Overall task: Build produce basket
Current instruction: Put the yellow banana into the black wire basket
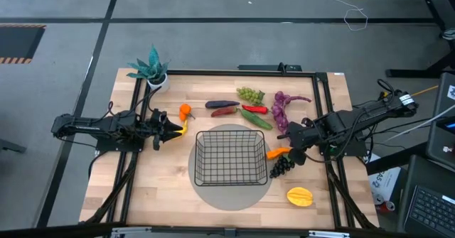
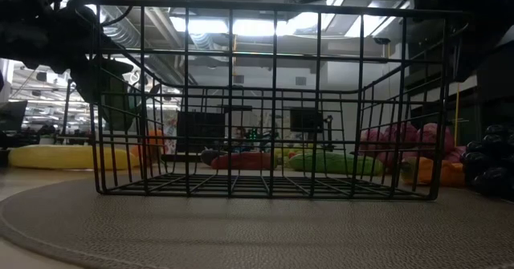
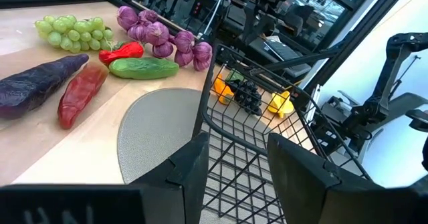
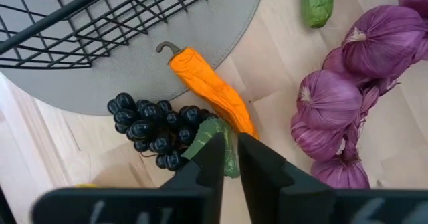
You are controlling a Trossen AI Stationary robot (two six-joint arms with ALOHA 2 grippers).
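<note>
A black wire-mesh basket (image 1: 229,156) stands upright and empty on a round grey mat at the centre of the wooden bench. Beyond it lie a purple eggplant (image 1: 221,104), red peppers (image 1: 224,112), green grapes (image 1: 249,94), a cucumber (image 1: 257,118) and a string of purple bulbs (image 1: 280,109). An orange pepper (image 4: 210,90) and dark grapes (image 4: 157,128) lie side by side just right of the basket, a yellow starfruit (image 1: 300,196) nearer the front edge. A small orange fruit (image 1: 185,111) and a yellow banana (image 2: 60,156) lie to the left.

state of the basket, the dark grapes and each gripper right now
basket: upright on the round mat, empty
dark grapes: on the table beside the orange pepper, outside the basket
right gripper: nearly closed, well above the grapes' green leaf
left gripper: partly open, empty, at the basket's rim
</note>
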